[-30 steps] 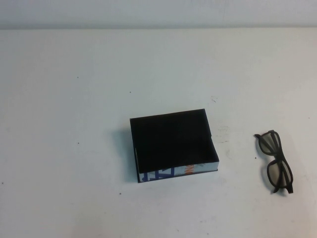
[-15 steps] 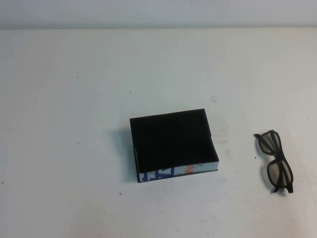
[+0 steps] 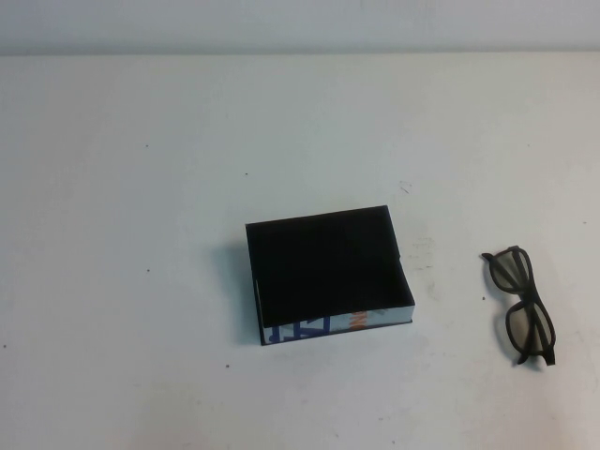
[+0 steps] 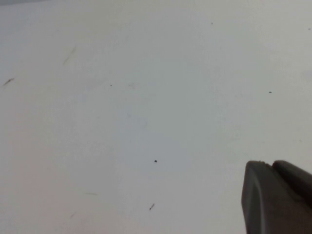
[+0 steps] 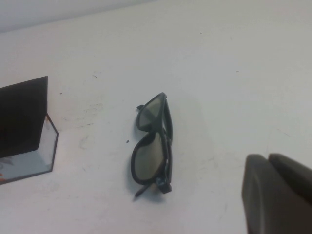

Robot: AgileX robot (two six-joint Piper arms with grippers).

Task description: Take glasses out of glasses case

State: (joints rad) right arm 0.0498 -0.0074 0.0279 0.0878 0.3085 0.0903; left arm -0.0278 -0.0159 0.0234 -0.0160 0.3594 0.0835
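The glasses case [image 3: 323, 272] sits near the middle of the white table, black face up, its white printed side toward me. The black glasses [image 3: 518, 300] lie folded on the table to the right of the case, outside it and apart from it. In the right wrist view the glasses [image 5: 148, 161] lie on bare table with a corner of the case [image 5: 22, 117] beside them. My right gripper [image 5: 268, 157] is shut and empty, off to one side of the glasses. My left gripper [image 4: 269, 164] is shut and empty over bare table. Neither gripper shows in the high view.
The white table [image 3: 141, 234] has a few small dark specks and scuffs. Its far edge meets a pale wall [image 3: 300, 23] at the back. The left wrist view shows only bare tabletop [image 4: 122, 122].
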